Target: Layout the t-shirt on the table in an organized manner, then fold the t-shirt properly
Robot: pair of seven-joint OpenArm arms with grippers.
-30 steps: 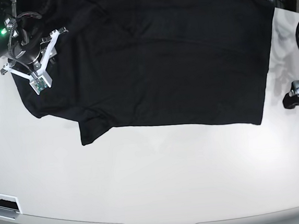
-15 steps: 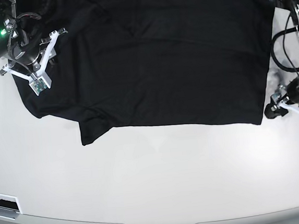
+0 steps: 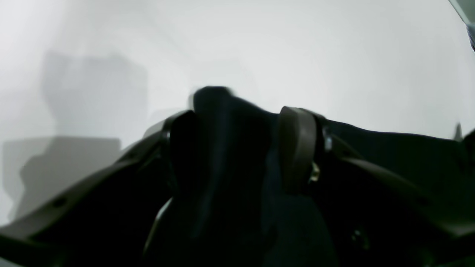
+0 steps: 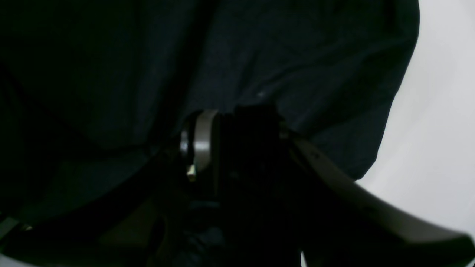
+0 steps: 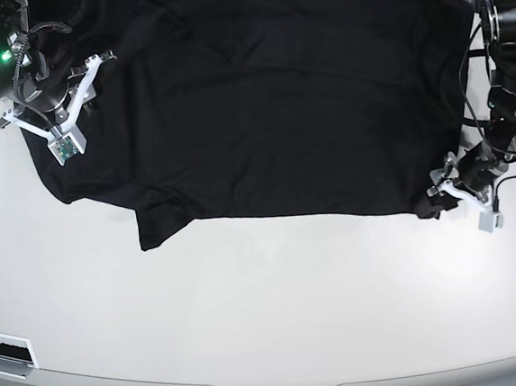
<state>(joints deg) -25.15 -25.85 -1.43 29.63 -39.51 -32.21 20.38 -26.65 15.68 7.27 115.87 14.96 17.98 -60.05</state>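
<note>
I am taking hold of the shirt (image 5: 277, 101) with one hand: left hand (image 3: 237, 148) closing on the near right corner, right hand (image 4: 237, 148) above the far left, not gripping yet. It is lying flat on the tabletop (image 5: 269, 318); folding is not started.

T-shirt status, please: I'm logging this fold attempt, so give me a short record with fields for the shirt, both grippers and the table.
shirt: black t-shirt spread mostly flat, sleeve area rumpled
left gripper: at the shirt's near hem corner, fabric between its fingers
right gripper: over the sleeve end; not gripping yet
table: white table, bare in front
</note>
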